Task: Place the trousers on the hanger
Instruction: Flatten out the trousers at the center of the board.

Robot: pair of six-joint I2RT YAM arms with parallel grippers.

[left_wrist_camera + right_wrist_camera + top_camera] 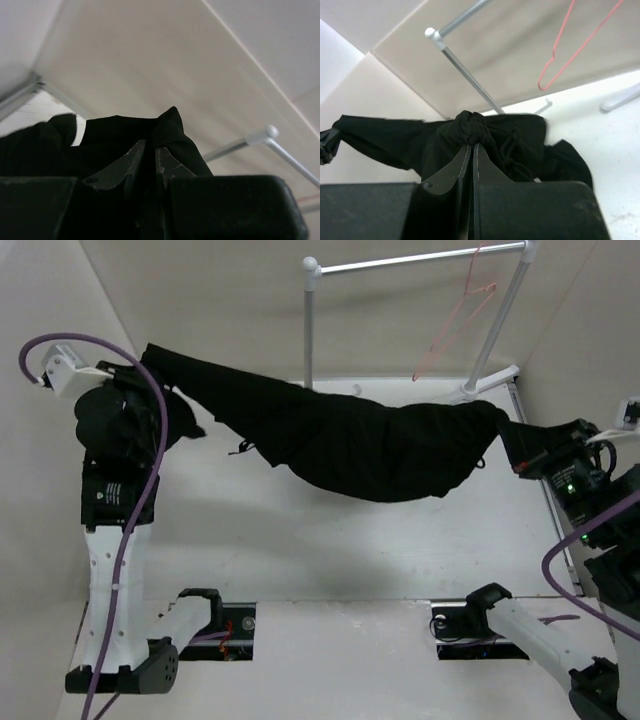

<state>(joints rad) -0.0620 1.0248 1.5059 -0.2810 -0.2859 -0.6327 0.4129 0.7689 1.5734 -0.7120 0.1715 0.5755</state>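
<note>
Holds the trousers (350, 445) up in the air, slung like a hammock from far left across to the right, sagging in the middle and well above the surface (300, 550). Pinches one end in the left fingers (143, 148), pressed nearly together with a peak of black cloth poking up between the tips. Clamps the other end in the right fingers (467, 152), all but closed under a knotted-looking bunch of fabric. Leaves the hanger (452, 335) untouched, dangling pink from the rail of the white rack (420, 257) at the far right, above and beyond the right end of the cloth and apart from it. Looks like the carry step, then: garment lifted and spread wide, not yet on the hanger. Calls next for bringing the stretched cloth farther back and to the right, up level with the hanger's wire, then feeding or draping one end over it. Needs both grips kept firm meanwhile, or risks dropping half the load onto the surface. Needs care with the wire too: thin, free-hanging, likely to swing away or hop off the rail at a nudge. Cannot tell waist from legs in this bundle, so cannot say which end ought to lead.
</note>
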